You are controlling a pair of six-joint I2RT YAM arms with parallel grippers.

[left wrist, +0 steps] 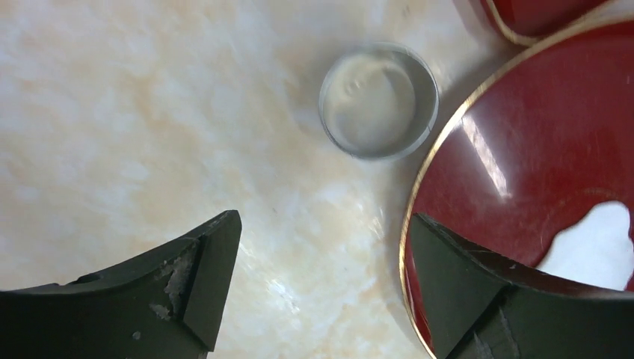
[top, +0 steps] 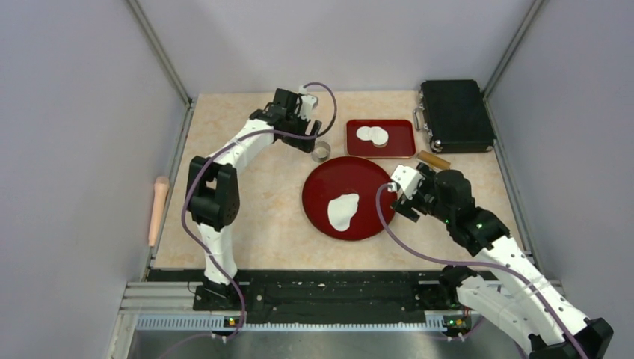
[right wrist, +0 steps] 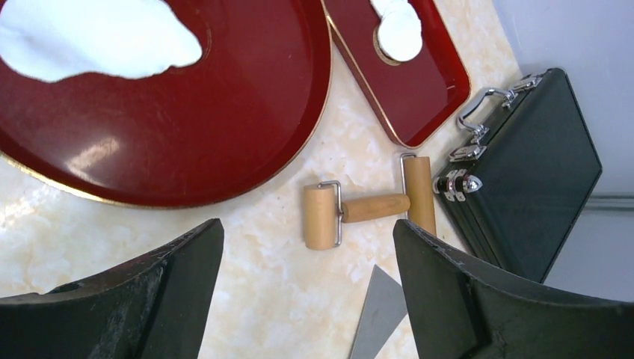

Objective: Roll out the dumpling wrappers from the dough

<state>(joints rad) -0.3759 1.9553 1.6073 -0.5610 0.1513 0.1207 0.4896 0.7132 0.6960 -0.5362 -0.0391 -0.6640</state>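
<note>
Black left fingers [left wrist: 194,277] hang wide apart and empty over the marbled worktop [left wrist: 149,112]. One of them hides a stretch of the round red plate [left wrist: 523,149] and cuts off the dough there. Just beyond them a small metal ring [left wrist: 377,152] sits beside the plate's far-left rim, not touching it.

The right fingers [right wrist: 172,292] are also spread, holding nothing, right of the plate. A small wooden roller [right wrist: 351,209] lies past them, next to a black case [right wrist: 523,187] at the far right. A grey pointed sliver [right wrist: 377,314] runs out of frame; I cannot tell what it is. From above, the right arm covers most of the roller.

The dough [top: 343,211], a ragged white sheet, lies flat near the plate's middle. Overlapping dumpling wrappers [top: 371,135] rest in the rectangular red tray [top: 400,146] beyond it; their number is unclear. A long rolling pin [top: 158,209] lies by the left wall.
</note>
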